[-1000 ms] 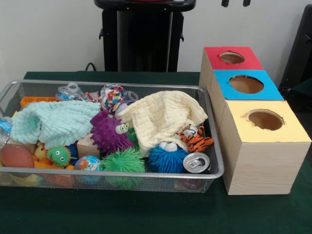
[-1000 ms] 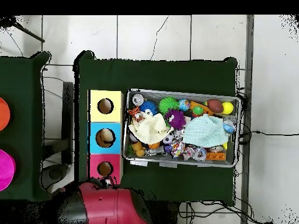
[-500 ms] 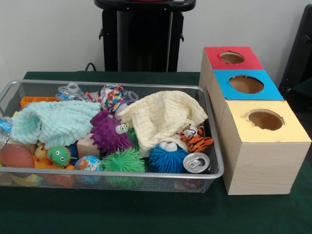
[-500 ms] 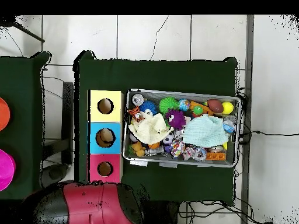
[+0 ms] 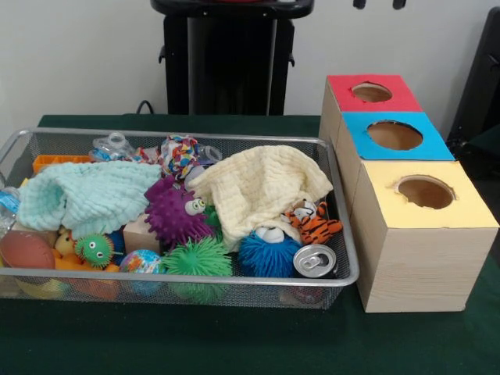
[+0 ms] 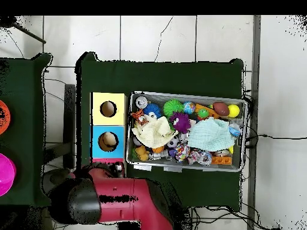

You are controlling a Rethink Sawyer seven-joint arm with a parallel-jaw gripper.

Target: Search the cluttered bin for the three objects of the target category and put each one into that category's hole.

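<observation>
— Front view, nearest us first: the bin [image 5: 180, 278] is silver wire mesh with a fat rim, on the green surface [image 5: 234, 344]. Against its near wall lie a shiny can [image 5: 315, 260] and two rubbery spiky balls, the green ball [image 5: 197, 258] and the blue ball [image 5: 267, 254].

— And the patchwork things?

— One bundle [image 5: 179, 154] shows, soft, knobbly and many-coloured, right at the far wall. The other two I can't pick out. My guess is they're under the mint cloth [image 5: 86, 195] or the cream cloth [image 5: 262, 187], both crinkly and limp.

— What could go wrong?

— I'd say a grab back there could snag a cloth edge and drag it along, or catch the mesh. A squashy bundle might also slip loose on the way across.

— The hole [image 5: 426, 191]?

— Round, in the yellow top of the nearest pale wooden box, just right of the bin. The blue box [image 5: 394, 134] and red box [image 5: 372, 92] stand beyond it, so stopping short could feed the wrong one.

— The pincer [image 5: 379, 4]?

— Only a dark bit shows at the top edge, above the red box, and I can't tell whether it's open or closed.
</observation>
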